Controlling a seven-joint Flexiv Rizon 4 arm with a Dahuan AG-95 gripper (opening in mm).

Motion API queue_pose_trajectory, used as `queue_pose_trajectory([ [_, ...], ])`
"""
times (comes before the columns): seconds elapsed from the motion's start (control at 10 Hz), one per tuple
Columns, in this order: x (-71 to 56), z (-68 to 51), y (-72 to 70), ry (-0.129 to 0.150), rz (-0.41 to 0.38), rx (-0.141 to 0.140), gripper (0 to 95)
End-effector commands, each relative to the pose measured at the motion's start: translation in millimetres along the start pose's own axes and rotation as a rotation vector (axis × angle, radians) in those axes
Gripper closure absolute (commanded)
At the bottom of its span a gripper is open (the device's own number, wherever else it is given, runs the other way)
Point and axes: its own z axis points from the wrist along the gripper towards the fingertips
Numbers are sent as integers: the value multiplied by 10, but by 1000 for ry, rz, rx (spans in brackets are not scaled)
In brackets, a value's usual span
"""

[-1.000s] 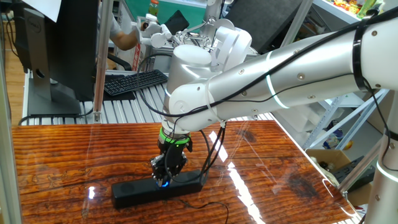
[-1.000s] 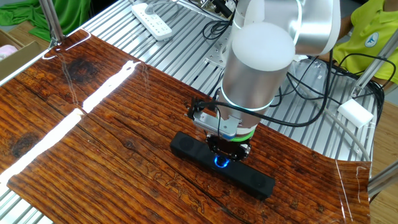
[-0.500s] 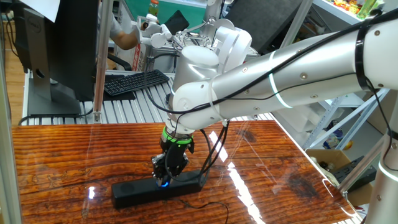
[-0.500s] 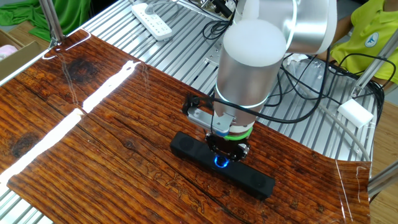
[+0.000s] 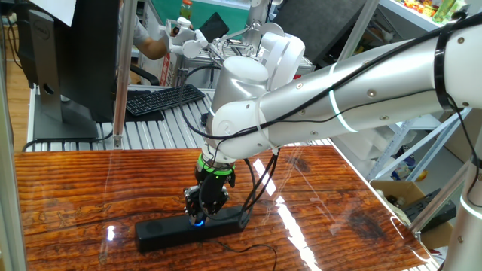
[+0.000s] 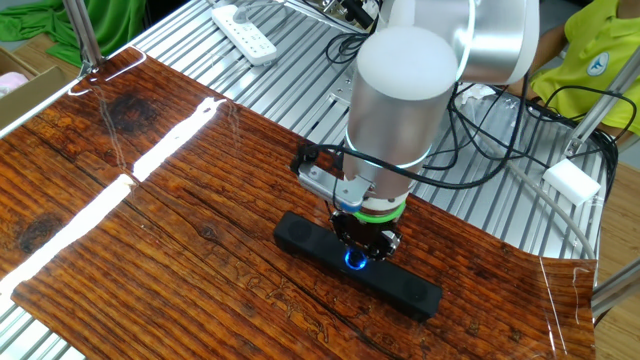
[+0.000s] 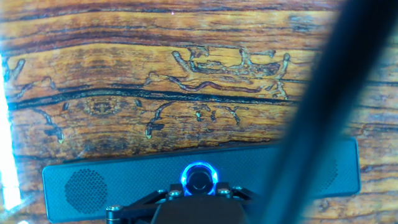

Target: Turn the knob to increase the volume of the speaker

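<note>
While I am pinching the knob (image 7: 199, 179) with my claw (image 6: 362, 250), no writing is showing on the speaker (image 7: 124, 180).

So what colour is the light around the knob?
Blue, glowing around the knob; the hand view shows it best.

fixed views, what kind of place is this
Probably a robotics lab or workshop: a white robot arm works over a wood-grain table set on slatted metal benching, with a keyboard and loose cables behind.

One speaker (image 6: 357, 265) with one knob (image 7: 199, 179), one keyboard (image 5: 162, 98), and seemingly one power strip (image 6: 244, 32).
</note>
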Motion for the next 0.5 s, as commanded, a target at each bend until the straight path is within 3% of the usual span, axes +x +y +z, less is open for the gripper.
queue_pose_trajectory([
  [0.1,-6,51,-9,-4,36,-4,950],
  [0.5,-12,68,-9,-13,96,-1,950],
])
